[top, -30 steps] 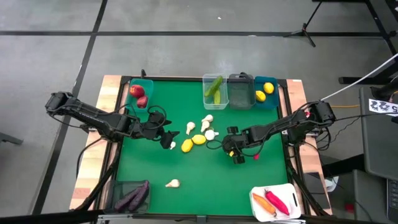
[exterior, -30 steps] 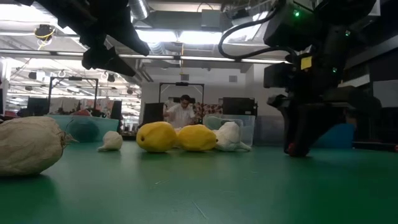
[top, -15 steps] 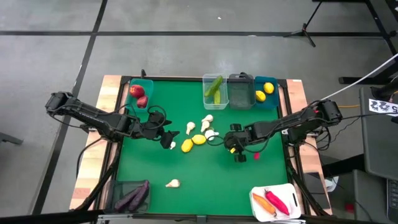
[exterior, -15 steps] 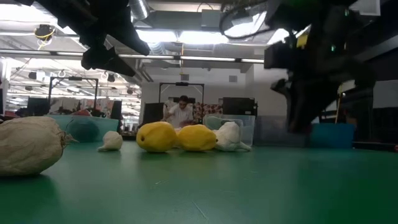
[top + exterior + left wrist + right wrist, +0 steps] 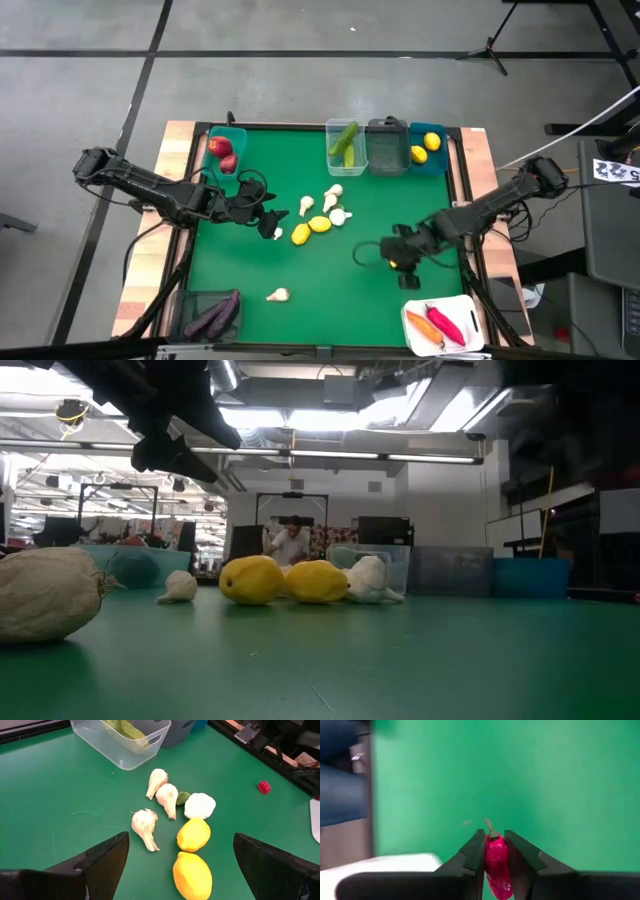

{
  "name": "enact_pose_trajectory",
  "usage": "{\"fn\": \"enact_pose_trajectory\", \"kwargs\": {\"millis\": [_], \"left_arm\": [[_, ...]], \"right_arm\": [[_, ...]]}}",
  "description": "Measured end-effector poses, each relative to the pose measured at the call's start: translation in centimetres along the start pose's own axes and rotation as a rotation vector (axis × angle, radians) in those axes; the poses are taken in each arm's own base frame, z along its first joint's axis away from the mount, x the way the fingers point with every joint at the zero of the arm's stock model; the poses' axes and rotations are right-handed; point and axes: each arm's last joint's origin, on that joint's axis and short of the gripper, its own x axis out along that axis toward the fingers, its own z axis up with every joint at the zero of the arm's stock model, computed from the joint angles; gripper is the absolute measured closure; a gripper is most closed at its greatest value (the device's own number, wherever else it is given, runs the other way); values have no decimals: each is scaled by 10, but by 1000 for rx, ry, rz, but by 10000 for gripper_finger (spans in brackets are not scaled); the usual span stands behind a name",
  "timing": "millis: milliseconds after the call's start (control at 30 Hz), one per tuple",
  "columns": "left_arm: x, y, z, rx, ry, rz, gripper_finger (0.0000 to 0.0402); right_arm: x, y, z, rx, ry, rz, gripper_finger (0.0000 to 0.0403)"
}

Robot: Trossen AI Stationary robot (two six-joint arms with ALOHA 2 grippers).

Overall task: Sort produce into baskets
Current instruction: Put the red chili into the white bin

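Pepper (image 5: 496, 864) sits clamped in my right tool (image 5: 494, 851); I should lower it gently into the white basket (image 5: 457, 309) before releasing.

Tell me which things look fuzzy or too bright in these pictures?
Low view: the nearest garlic bulb is soft, the ceiling lights glare white, and a dark smear fills the upper right corner. Right wrist view: slightly smeared, though the red pepper in the right end effector reads clearly. High view: even light.

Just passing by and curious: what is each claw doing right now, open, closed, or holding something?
Left gripper: open, holding nothing, in the air to the left of the lemons.
Right gripper: closed on a small red-pink pepper.
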Motion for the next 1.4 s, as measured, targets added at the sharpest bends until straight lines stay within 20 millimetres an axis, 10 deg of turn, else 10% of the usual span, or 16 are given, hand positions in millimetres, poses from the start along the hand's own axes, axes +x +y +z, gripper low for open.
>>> {"fn": "enact_pose_trajectory", "kwargs": {"millis": [400, 700, 1067, 1400], "left_arm": [[0, 0, 0, 7, 4, 4, 52], [0, 0, 0, 7, 4, 4, 52], [0, 0, 0, 7, 1, 5, 52], [0, 0, 0, 9, 0, 5, 52]], "right_arm": [[-3, 91, -90, 389, 162, 82, 338], [-11, 105, -150, 637, 160, -108, 338], [-12, 106, -160, 728, 174, -140, 331], [-12, 108, -159, 741, 174, -123, 217]]}}
